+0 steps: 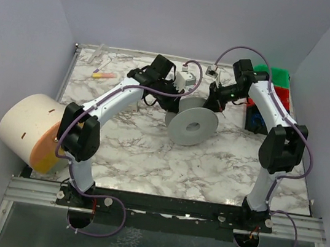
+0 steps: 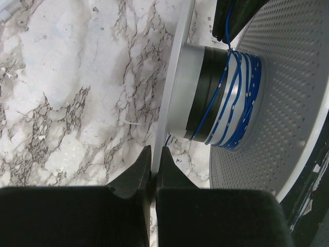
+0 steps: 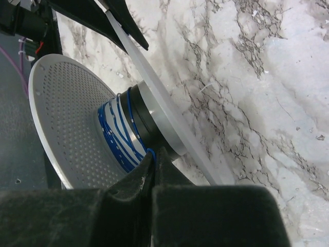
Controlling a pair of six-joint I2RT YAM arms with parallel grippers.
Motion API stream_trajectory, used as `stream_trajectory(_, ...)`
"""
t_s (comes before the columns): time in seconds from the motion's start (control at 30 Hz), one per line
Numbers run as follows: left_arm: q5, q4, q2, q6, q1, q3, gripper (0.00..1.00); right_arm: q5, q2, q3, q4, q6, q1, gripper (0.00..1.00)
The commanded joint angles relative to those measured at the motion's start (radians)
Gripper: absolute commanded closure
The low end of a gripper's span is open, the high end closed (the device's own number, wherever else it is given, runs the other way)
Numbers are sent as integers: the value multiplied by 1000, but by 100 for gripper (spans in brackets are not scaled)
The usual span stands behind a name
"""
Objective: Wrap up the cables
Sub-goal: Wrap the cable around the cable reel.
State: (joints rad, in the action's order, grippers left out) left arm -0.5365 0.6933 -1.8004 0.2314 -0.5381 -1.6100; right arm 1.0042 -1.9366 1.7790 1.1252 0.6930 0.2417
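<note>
Loosely around the spool (image 2: 288, 92), blue cables (image 2: 234, 98).

Top view looks down from the near edge over the whole bench (image 1: 148, 152); both wrist views, close in, share the spool (image 2: 205, 92)

Cables (image 2: 255, 92) blue with white flecks; spool (image 2: 288, 77) light grey, dotted flange, black hub band; table (image 2: 77, 77) white marble, grey veins.
</note>
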Motion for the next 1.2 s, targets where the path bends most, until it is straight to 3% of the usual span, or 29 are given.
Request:
stream_trajectory(0.0, 128, -18, -66, -80, -27, -11, 100, 121, 6, 82, -10, -131, 39, 99)
stream_trajectory(0.2, 343, -53, -80, -146, -32, -19, 100, 117, -32, 178, -12, -313, 39, 100)
stream_trajectory(0.43, 442, -72, -90, -184, -38, -23, 100, 97, -43, 193, -152, -643, 41, 99)
stream_trajectory(0.53, 472, -75, -97, -198, -38, -24, 100, 48, -55, 233, -145, -673, 63, 99)
stream_trajectory(0.9, 360, -98, -104, -248, -26, -22, 100, -33, -63, 188, -157, -613, 143, 100)
stream_trajectory(1.17, 104, -145, -109, -344, 58, -8, 100, -62, 28, 11, -294, -609, 170, 99)
